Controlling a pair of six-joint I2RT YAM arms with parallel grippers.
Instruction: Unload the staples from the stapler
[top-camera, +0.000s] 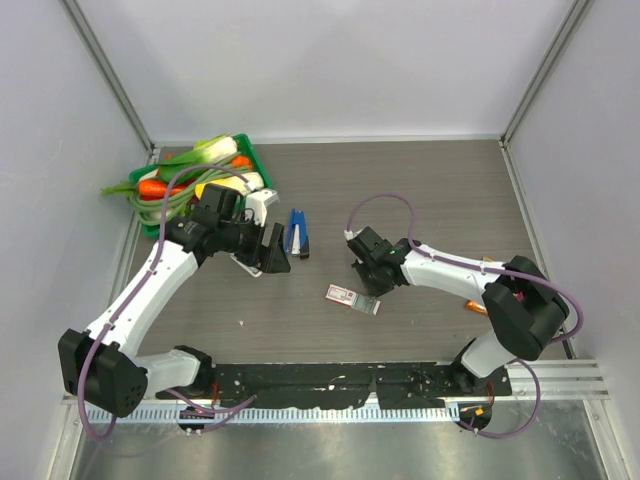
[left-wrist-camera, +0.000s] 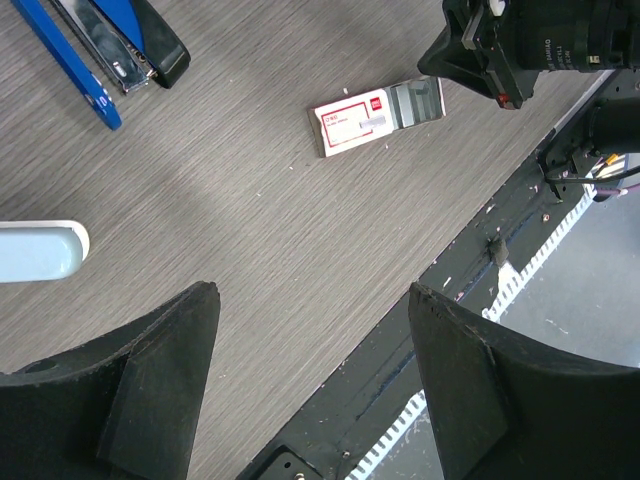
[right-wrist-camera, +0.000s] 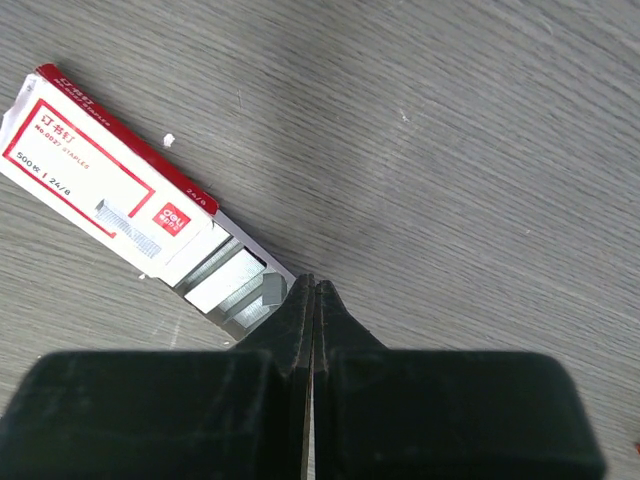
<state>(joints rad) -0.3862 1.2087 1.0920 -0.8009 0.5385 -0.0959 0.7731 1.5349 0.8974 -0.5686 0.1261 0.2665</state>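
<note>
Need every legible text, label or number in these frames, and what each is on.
"500" then "24/6", with an unreadable character between them: white face of the staple box, right wrist view.
"deli": red square logo on the same face.
"STAPLES": small line near the box top. The code before it and the Chinese heading above are too small to read surely.
stapler: no readable marks.
Top and left wrist views: box print too blurred to read.

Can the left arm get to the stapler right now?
Probably yes: the left gripper hangs open close beside the stapler, only bare table between them; the right gripper is away at the staple box.
</note>
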